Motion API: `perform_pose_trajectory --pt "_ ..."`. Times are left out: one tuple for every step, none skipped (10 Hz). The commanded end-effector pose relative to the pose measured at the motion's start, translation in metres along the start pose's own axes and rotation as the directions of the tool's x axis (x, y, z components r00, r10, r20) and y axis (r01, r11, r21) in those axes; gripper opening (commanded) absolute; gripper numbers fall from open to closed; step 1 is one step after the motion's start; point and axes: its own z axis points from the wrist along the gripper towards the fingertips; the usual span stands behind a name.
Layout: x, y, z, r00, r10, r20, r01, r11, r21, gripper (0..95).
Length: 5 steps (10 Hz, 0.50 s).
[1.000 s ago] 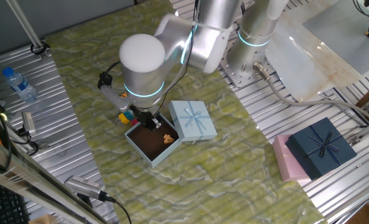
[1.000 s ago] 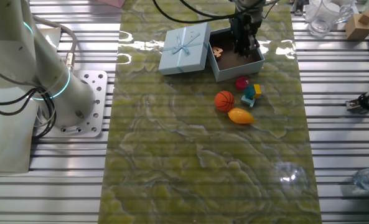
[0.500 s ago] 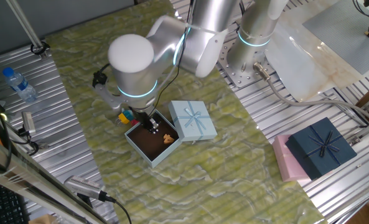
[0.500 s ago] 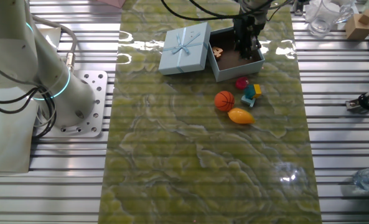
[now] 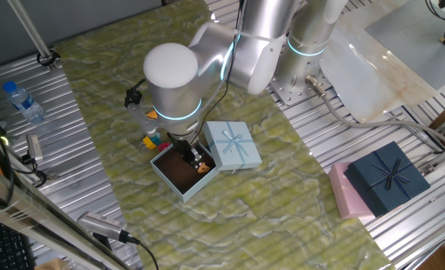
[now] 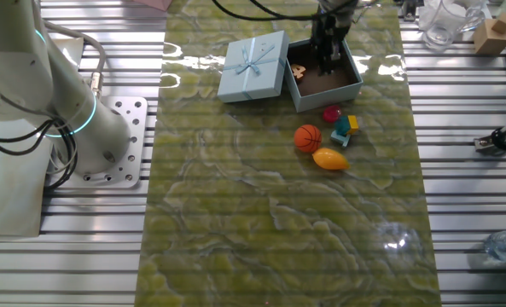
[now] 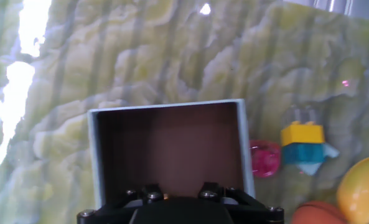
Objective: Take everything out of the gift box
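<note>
The small square pale-blue cardboard gift box (image 6: 325, 75) with its dark brown inside stands open on the green marbled surface (image 6: 278, 213), its matching pale-blue lid with a ribbon bow (image 6: 253, 66) lying just beside it. One small orange-tan piece (image 6: 298, 71) is left inside, against the box wall on the lid's side. The black two-finger claw (image 5: 194, 155) is down inside the box just beside that piece, on the side away from the lid, so the next reach probably goes a short way toward the lid. The piece is too small to show any long axis. Whether the fingers are apart or together I cannot tell; the hand view shows only the claw's base over the brown floor. Outside lie the orange basketball (image 6: 307, 137), yellow-orange mango-shaped fruit (image 6: 329, 159), magenta piece (image 6: 331, 113) and yellow-and-teal block (image 6: 346, 128).
</note>
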Motion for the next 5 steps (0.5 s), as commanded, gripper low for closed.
perform_pose_trajectory --pt "0.0017 -0.0020 0.0117 1.000 0.002 0.012 -0.002 1.000 -0.004 38.0" --pt "0.0016 -0.0018 0.0171 1.000 0.006 0.013 -0.006 1.000 -0.004 38.0" --pt "0.0004 -0.0004 0.0197 1.000 0.016 0.014 -0.016 1.000 -0.003 38.0" --pt "-0.0003 0.0003 0.0202 1.000 0.021 0.016 -0.021 1.000 -0.004 38.0" --pt "-0.0004 0.0004 0.0204 1.000 0.022 0.017 -0.022 1.000 -0.004 38.0"
